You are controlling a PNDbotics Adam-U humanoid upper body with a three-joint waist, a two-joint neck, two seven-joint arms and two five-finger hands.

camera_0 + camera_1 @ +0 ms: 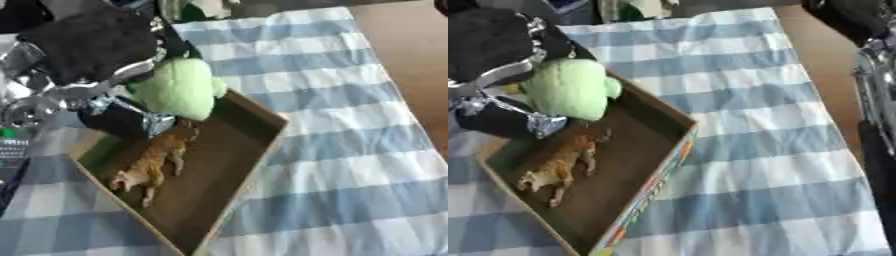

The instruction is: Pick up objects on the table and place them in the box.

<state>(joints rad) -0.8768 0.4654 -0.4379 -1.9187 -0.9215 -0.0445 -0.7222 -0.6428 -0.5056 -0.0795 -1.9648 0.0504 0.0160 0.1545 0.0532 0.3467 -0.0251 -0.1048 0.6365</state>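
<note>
An open cardboard box (262,117) lies askew on the blue and white checked cloth. An orange plastic tiger (153,162) lies stretched out on the box floor. A pale green plush toy (179,90) hangs over the box's far left corner, with my left hand (118,120) gripping its left end. My black and silver left arm (87,45) comes in from the upper left. Only part of my right hand (877,85) shows, at the right edge of the right eye view.
The checked cloth (332,150) stretches to the right of the box, and bare brown tabletop (411,60) lies beyond it. Another green and white object (197,7) sits at the far edge. A dark device with a green light (9,142) is at the left edge.
</note>
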